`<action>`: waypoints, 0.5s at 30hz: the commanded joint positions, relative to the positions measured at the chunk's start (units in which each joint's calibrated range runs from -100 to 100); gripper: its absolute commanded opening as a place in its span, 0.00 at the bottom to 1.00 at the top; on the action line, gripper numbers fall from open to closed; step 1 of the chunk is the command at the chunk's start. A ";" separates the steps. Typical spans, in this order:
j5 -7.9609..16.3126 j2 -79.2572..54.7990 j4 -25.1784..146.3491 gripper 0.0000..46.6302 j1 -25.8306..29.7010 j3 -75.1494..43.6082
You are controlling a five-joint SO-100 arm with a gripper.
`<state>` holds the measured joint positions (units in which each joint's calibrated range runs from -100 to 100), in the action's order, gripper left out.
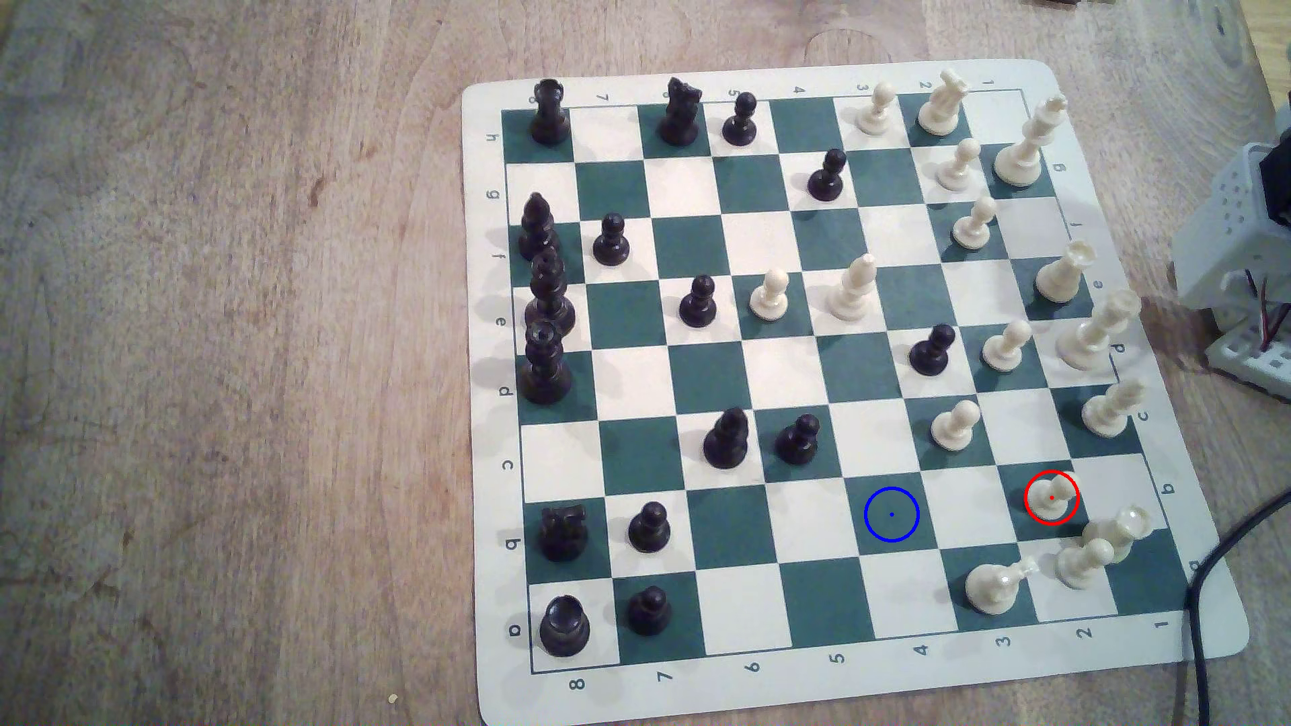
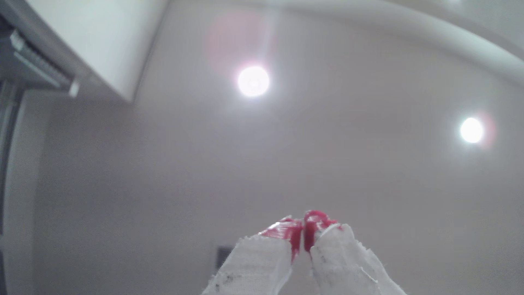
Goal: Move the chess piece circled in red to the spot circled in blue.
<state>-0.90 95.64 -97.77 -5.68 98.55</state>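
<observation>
A wooden table carries a green-and-cream chess mat, its edges marked with letters and digits. In the exterior view, sixteen black pieces stand on the mat, mostly toward the left, and eight of them are black pawns. There are also sixteen cream pieces, gathered toward the right, and eight of those are pawns.

One pawn is ringed in red with a red dot. It stands upright on a dark green square in row b, near the mat's lower right corner. Just below it, three more cream pieces crowd together: a pawn, a taller piece behind that, and one wide-based piece to their left whose type cannot be told.

There is one blue ring with a blue dot, on a dark green square in the same row, to the exterior view's left of the red-ringed pawn. One bare cream square lies between the two squares, and nothing stands on the ringed square.

At the exterior view's right edge sits the white arm base, off the mat, and one black cable crosses the mat's corner.

In the wrist view the gripper points up at a pale ceiling with two round lights. Its two white-wrapped fingers end in red tips pressed together, with nothing between them.
</observation>
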 commanded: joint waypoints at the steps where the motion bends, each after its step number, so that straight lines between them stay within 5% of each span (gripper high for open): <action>1: 0.05 0.11 0.55 0.00 2.75 1.08; 15: 0.24 0.11 32.74 0.00 6.42 -19.32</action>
<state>-0.90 95.56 -75.54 0.37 87.62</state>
